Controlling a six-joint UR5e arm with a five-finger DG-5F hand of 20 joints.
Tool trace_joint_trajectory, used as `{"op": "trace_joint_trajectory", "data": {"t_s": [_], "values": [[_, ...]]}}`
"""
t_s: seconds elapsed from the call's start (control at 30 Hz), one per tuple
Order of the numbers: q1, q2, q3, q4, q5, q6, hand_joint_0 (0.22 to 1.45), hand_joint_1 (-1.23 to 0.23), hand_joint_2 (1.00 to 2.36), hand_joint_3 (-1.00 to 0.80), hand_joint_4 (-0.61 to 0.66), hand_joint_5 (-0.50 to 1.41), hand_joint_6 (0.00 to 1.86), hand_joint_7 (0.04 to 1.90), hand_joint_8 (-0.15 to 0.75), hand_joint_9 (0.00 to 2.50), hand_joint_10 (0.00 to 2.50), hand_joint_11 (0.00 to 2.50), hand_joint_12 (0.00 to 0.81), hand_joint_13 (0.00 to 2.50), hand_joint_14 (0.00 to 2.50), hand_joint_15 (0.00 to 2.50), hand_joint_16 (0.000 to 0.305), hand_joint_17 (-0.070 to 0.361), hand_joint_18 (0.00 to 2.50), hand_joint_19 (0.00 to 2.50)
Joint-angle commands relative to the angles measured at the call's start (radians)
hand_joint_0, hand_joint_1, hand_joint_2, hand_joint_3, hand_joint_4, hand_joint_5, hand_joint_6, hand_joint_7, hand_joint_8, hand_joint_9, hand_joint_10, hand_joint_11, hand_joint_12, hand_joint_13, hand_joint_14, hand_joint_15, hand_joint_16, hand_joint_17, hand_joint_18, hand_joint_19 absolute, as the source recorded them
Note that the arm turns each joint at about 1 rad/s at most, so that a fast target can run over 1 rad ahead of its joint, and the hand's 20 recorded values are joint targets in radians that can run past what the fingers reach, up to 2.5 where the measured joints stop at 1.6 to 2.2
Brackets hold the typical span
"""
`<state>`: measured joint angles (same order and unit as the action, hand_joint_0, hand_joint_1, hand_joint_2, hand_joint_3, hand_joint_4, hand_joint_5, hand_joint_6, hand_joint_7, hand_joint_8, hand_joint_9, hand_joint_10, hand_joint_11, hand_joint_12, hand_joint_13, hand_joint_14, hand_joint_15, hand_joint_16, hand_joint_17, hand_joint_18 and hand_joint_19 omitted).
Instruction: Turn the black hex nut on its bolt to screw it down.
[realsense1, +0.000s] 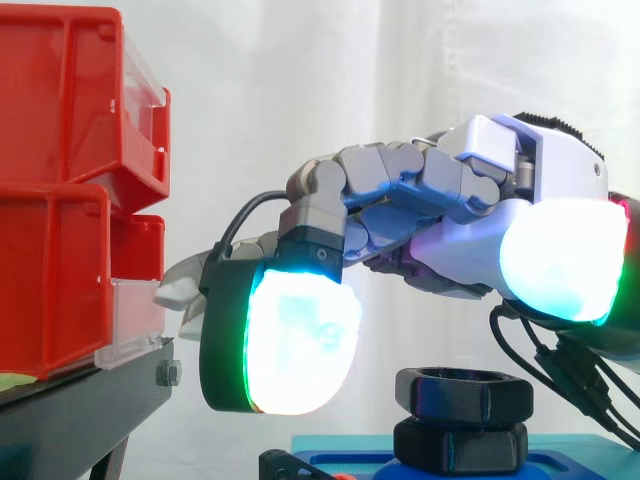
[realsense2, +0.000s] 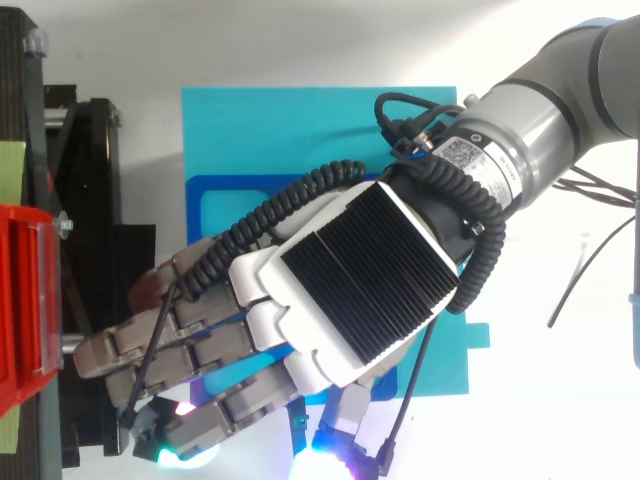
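Hovering just above the black hex nut (realsense1: 463, 393), the hand (realsense1: 440, 190) is loosely spread and holds nothing. Nut stands over the blue base (realsense2: 250, 130) (rigid, light, likely slick); pinch opposite flats.

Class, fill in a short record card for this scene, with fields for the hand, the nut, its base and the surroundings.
hand: above the nut, fingers relaxed, holding nothing
black hex nut: untouched, stacked on a second black hex piece
nearest fingertip: hangs left of the nut in the side view, apart from it
base: blue plate
surroundings: red bins on a black stand, white curtain
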<state>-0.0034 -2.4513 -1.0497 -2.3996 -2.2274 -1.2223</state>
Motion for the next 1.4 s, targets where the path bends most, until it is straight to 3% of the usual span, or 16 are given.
{"op": "trace_joint_trajectory", "data": {"t_s": [0.0, 0.77, 1.1, 1.13, 1.37], "values": [[-0.006, 0.0, -0.001, -0.001, -0.005, -0.005, 0.51, -0.27, 1.0, -0.5, 0.34, -0.08, 0.61, 0.98, 0.337, 0.64, 0.0, 0.18, 0.354, 0.58, 0.01, 0.18, 0.056, 0.127, 0.6, 0.61], [-0.023, 0.0, -0.007, -0.01, -0.063, -0.008, 0.51, -0.28, 1.0, -0.5, 0.33, -0.09, 0.68, 0.87, 0.334, 0.64, 0.01, 0.18, 0.352, 0.57, 0.01, 0.18, 0.056, 0.127, 0.6, 0.61], [-0.044, 0.0, -0.007, 0.007, -0.101, -0.008, 0.51, -0.28, 1.0, -0.5, 0.33, -0.09, 0.69, 0.86, 0.336, 0.64, 0.01, 0.2, 0.351, 0.58, 0.01, 0.18, 0.056, 0.127, 0.6, 0.61], [-0.052, 0.0, -0.007, 0.01, -0.112, -0.008, 0.5, -0.28, 1.0, -0.5, 0.33, -0.09, 0.69, 0.86, 0.336, 0.64, 0.01, 0.18, 0.352, 0.58, 0.01, 0.18, 0.056, 0.127, 0.6, 0.61], [-0.064, 0.0, -0.007, 0.011, -0.126, -0.02, 0.5, -0.28, 1.0, -0.5, 0.33, -0.09, 0.69, 0.85, 0.336, 0.64, 0.0, 0.18, 0.352, 0.58, 0.01, 0.18, 0.056, 0.127, 0.6, 0.6]]}}
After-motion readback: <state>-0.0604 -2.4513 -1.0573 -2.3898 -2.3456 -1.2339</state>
